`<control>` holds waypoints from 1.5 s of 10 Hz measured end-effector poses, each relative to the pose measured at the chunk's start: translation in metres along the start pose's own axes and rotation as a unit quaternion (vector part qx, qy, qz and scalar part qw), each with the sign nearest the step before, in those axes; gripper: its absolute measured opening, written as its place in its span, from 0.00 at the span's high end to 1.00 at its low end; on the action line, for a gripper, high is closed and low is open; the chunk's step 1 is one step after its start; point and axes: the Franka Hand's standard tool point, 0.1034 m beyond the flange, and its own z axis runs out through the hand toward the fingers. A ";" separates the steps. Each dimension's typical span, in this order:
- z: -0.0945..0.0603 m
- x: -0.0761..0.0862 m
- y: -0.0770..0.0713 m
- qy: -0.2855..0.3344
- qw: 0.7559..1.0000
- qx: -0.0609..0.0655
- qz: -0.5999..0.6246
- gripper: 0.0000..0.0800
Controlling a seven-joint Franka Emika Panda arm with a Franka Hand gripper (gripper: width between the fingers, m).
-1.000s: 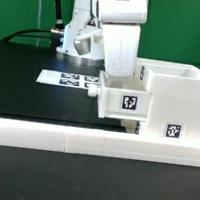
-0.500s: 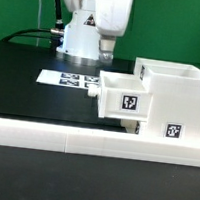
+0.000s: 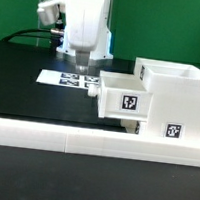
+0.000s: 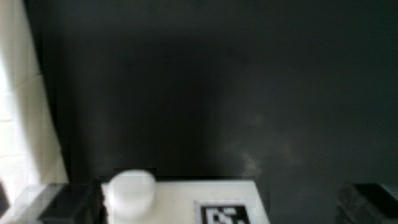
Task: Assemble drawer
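Observation:
The white cube-shaped drawer housing (image 3: 175, 95) stands at the exterior view's right, with a marker on its front. One white tray (image 3: 122, 97) with a marker juts out of its left side. No second tray shows apart from it. My gripper (image 3: 82, 60) hangs above the black table (image 3: 70, 81), left of the tray and clear of it. In the wrist view my gripper (image 4: 214, 203) is open and empty, its dark fingers (image 4: 64, 204) far apart by the tray's front.
The long low white rail (image 3: 83, 139) runs along the front of the black table, and also shows in the wrist view (image 4: 18, 90). A small rounded white thing (image 4: 130, 194) shows between the fingers. The arm's base and cables stand at the back left.
My gripper has moved from above the tray to the exterior view's left, and now hangs over the black table. The tray and housing have not moved.

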 end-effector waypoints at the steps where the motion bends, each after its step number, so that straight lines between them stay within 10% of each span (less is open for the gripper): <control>1: 0.008 0.001 0.000 0.009 1.000 0.005 0.000 0.19; 7: 0.034 -0.006 0.006 0.123 0.991 0.014 0.045 0.19; 15: 0.036 0.020 0.007 0.117 0.992 0.023 0.051 0.19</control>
